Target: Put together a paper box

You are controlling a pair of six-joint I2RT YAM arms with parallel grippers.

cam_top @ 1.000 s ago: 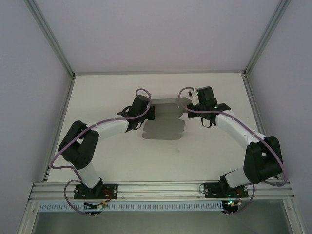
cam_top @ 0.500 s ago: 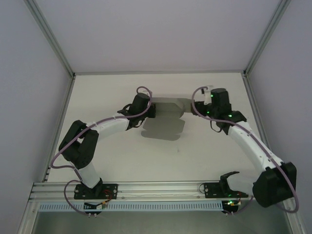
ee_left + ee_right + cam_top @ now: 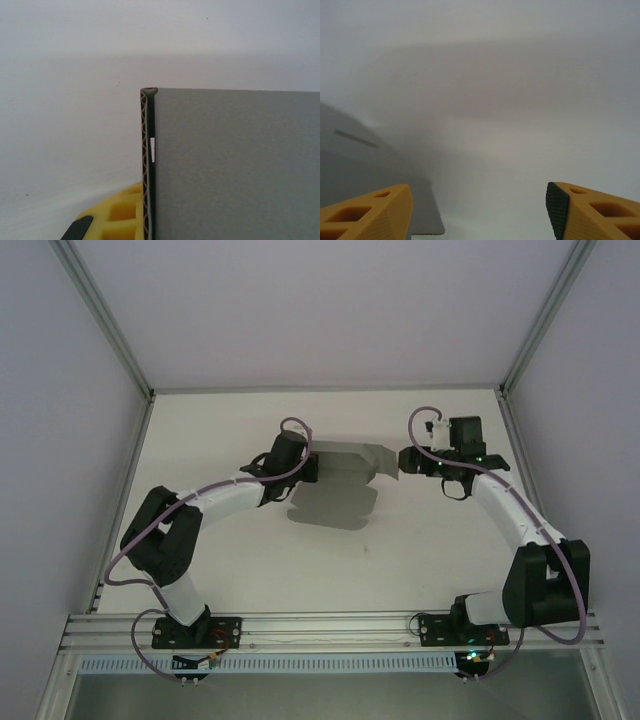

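Left jaws pinch paper box [image 3: 335,502] — right jaws alongside.

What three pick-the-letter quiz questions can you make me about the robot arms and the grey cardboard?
1. Where is the paper box?
A) by the arm bases
B) between the two end effectors, over the far half of the table
C) in the near-left corner

2. What colour are the fingers of the right end effector?
A) blue
B) red
C) yellow

3. What is the left end effector doing?
A) clamped shut on the paper box's edge
B) wide open, holding nothing
C) folded back onto its own base

Answers:
1 B: the top view shows the grey sheet between them.
2 C: the right wrist view shows two yellow fingers, standing apart.
3 A: the left wrist view shows the cardboard's edge pressed against its yellow finger.
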